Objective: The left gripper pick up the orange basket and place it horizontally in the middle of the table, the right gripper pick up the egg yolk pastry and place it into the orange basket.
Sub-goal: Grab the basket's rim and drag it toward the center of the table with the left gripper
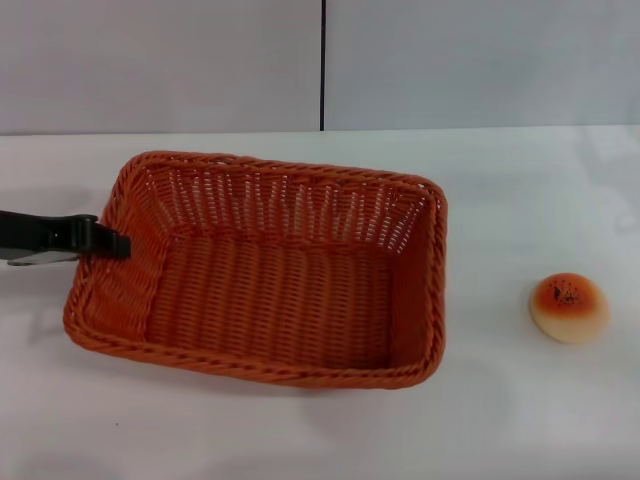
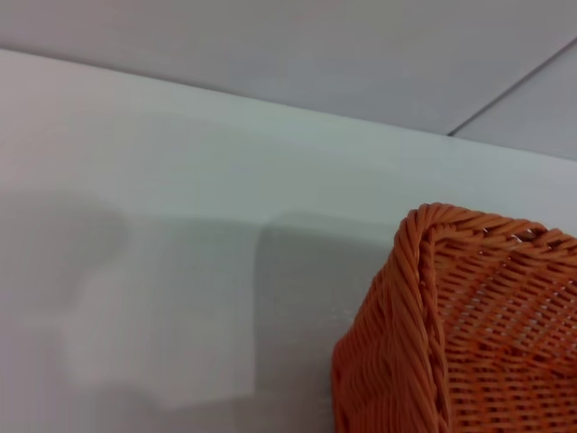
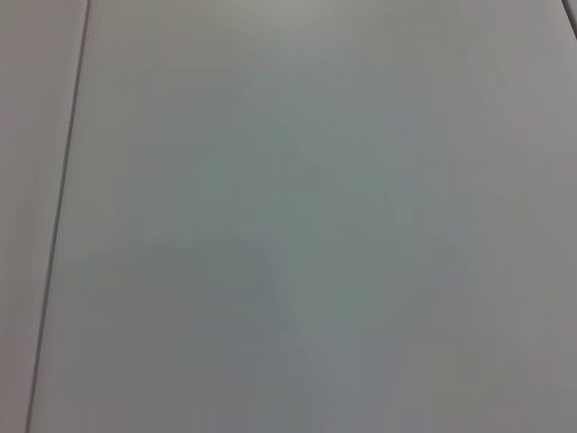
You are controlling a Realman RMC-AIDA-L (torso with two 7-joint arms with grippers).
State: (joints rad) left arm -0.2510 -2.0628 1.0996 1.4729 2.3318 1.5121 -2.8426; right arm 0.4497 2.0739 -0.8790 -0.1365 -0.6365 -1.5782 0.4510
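The orange basket [image 1: 270, 290] sits on the white table [image 1: 520, 420] near the middle, long side roughly across the head view, its right end turned slightly toward me. My left gripper [image 1: 112, 243] reaches in from the left, and its slim black jaws cross the basket's left rim, closed on the wicker. In the left wrist view only one corner of the orange basket [image 2: 451, 325] shows, with none of my fingers. The egg yolk pastry [image 1: 569, 307] lies alone on the table to the right of the basket. My right gripper is out of view, and its wrist view shows only bare surface.
A grey wall with a dark vertical seam [image 1: 322, 65] rises behind the table's far edge. White tabletop lies in front of the basket and between basket and pastry.
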